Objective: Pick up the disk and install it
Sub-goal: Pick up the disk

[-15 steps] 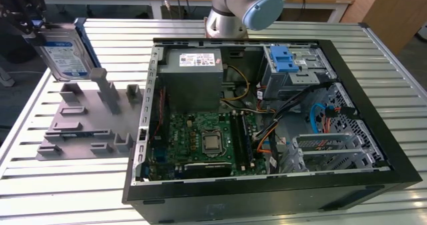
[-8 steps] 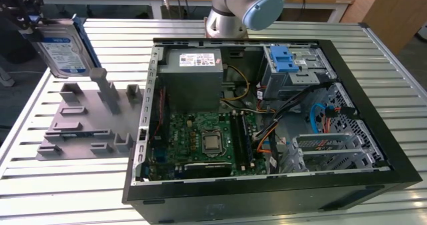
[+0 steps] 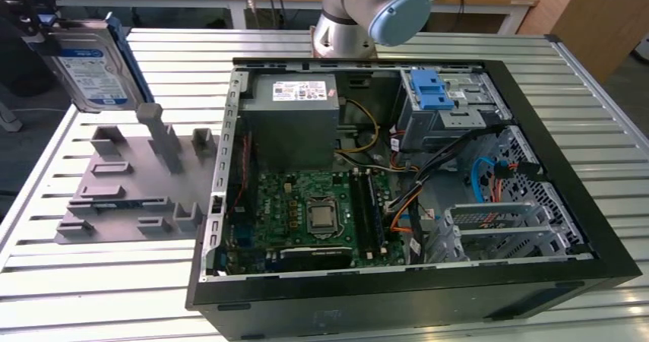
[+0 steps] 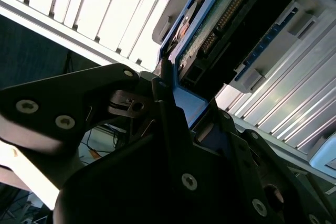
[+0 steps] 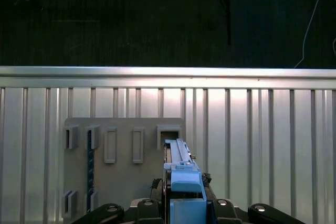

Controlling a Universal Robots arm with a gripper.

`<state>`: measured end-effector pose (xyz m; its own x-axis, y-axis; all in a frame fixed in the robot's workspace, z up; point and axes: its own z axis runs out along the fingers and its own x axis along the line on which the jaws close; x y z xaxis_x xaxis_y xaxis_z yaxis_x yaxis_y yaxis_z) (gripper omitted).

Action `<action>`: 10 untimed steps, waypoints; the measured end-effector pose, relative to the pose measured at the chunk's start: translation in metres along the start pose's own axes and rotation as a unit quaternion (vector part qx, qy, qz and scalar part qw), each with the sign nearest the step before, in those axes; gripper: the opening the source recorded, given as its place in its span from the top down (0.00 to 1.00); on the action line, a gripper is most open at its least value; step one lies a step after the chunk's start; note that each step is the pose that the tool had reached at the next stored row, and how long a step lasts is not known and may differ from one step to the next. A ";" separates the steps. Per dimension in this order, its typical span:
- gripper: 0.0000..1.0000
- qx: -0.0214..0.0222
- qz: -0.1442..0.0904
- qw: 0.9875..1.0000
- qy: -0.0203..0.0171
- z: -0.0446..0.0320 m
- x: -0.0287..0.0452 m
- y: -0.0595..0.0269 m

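hanging in the air over the table's far corner on the exterior view's left, the disk (image 3: pixel 93 64) stands on edge in the gripper (image 3: pixel 41 30). the fingers (image 4: pixel 164 98) are clenched on its blue carrier frame (image 4: pixel 186 106), as the second wrist view shows. its long axis runs roughly up and down, label toward the exterior camera, with the grey fixture plate (image 3: pixel 121 182) below it and apart from it. the open computer case (image 3: pixel 406 296) sits well apart toward the exterior view's right, and the empty drive cage lies in the case's near right corner — probably where the disk belongs, sideways across the table from the fingers.
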<state>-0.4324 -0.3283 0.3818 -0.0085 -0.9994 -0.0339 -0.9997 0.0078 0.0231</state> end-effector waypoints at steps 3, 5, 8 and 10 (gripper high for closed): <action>0.64 0.000 0.000 1.000 -0.001 -0.0042 -0.0002 0.0001; 0.64 0.000 0.000 1.000 -0.002 -0.0064 -0.0002 0.0002; 0.64 0.000 0.000 1.000 -0.003 -0.0098 -0.0003 0.0002; 0.64 0.000 0.000 1.000 -0.003 -0.0121 -0.0004 0.0003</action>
<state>-0.4324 -0.3283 0.3940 -0.0085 -0.9992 -0.0402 -0.9997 0.0076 0.0231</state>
